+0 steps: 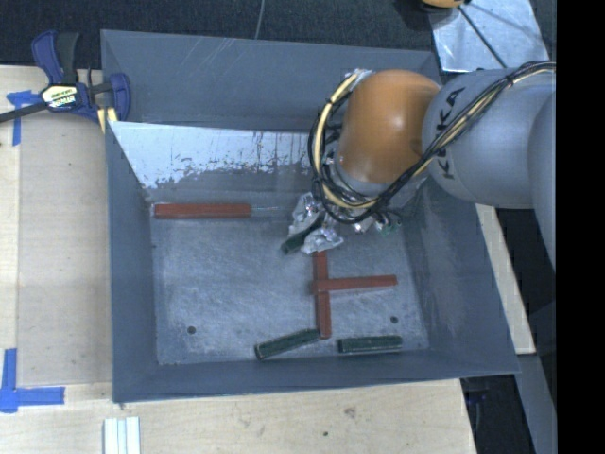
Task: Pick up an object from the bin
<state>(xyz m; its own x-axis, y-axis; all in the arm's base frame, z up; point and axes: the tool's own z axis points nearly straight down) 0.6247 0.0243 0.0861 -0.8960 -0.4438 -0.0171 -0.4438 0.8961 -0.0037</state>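
— The pincer [317, 227] sits over the middle of the bin [132, 282], toward the back wall, beneath the orange cover [383, 126] of the grey arm [492, 140] that reaches in from the right. Wide or narrow?

— Cannot tell. The cover and cables hide it from above.

— And the thing under it?

— A dark green bar [294, 245], lying at a slant. Its left end pokes out at the pincer's lower left edge, right against the metal. Whether it is gripped cannot be told either.

— What else lies on the bin's floor?

— A red bar [202, 211] lies flat along the back wall, well off to the left. Just in front of the pincer two red strips meet at a right angle: the long strip [323, 305] runs toward the front, and the cross strip [364, 281] branches off to the right. By the front wall lie two more dark green pieces, the left stick [287, 344] slightly slanted, the right stick [370, 345] level, a small gap between them.
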